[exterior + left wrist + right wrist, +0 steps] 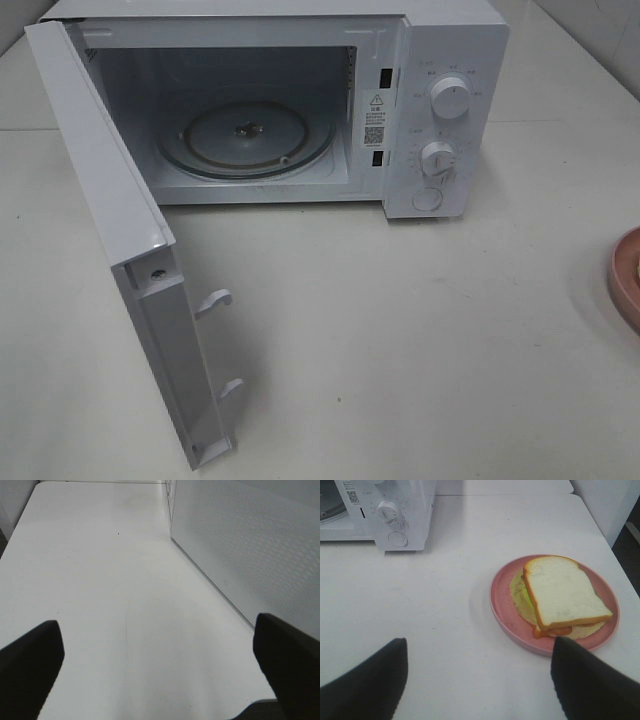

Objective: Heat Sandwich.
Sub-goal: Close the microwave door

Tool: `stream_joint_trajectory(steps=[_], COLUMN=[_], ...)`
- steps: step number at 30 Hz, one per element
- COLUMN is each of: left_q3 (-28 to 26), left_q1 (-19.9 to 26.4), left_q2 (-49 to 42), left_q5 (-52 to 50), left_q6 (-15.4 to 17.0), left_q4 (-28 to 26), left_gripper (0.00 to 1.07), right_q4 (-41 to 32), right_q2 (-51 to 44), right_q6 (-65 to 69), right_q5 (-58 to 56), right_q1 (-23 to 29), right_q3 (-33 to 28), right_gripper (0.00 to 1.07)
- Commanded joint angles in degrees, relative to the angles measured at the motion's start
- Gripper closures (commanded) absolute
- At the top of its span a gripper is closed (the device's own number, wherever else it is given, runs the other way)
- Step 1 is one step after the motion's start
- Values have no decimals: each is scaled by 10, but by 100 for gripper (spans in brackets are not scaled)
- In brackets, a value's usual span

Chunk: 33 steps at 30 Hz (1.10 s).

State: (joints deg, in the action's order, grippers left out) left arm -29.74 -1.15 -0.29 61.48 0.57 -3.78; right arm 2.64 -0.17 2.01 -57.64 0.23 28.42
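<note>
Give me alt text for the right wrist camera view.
A sandwich lies on a round pink plate on a white table, ahead of the open, empty right gripper. A white microwave with two knobs stands farther off.

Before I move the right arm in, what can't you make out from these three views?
- Sandwich: absent from the high view, where the frame's right edge cuts the pink plate to a sliver.
- Sandwich filling: right wrist view, top slice covers most of it.
- Microwave dial markings: too small in both views.
- Both arms: outside the high view.
- Microwave door: left wrist view shows only a perforated panel.
</note>
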Motion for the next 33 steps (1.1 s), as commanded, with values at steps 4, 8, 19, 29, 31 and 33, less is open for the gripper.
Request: stream_joint_trajectory(steps=[4, 8, 19, 29, 31, 33], left_q3=[1, 1, 1, 1, 1, 1], left_q1=[-3, -3, -3, -3, -3, -3], left_q2=[-9, -9, -9, -9, -9, -9], left_q5=[-1, -1, -1, -1, -1, -1], left_q6=[0, 0, 0, 0, 0, 0], left_q4=[-1, -1, -1, -1, -1, -1], left_gripper=[9, 9, 9, 9, 9, 9], right_q4=[-2, -2, -2, -2, -2, -2], right_q2=[-17, -17, -17, -17, -17, -17], right_q6=[-2, -2, -2, -2, -2, -2], right_q5=[5, 5, 5, 5, 5, 5], right_q1=[-2, -2, -2, -2, -2, -2], right_q3=[-1, -1, -1, -1, -1, -1], right_gripper=[31, 31, 32, 32, 32, 32])
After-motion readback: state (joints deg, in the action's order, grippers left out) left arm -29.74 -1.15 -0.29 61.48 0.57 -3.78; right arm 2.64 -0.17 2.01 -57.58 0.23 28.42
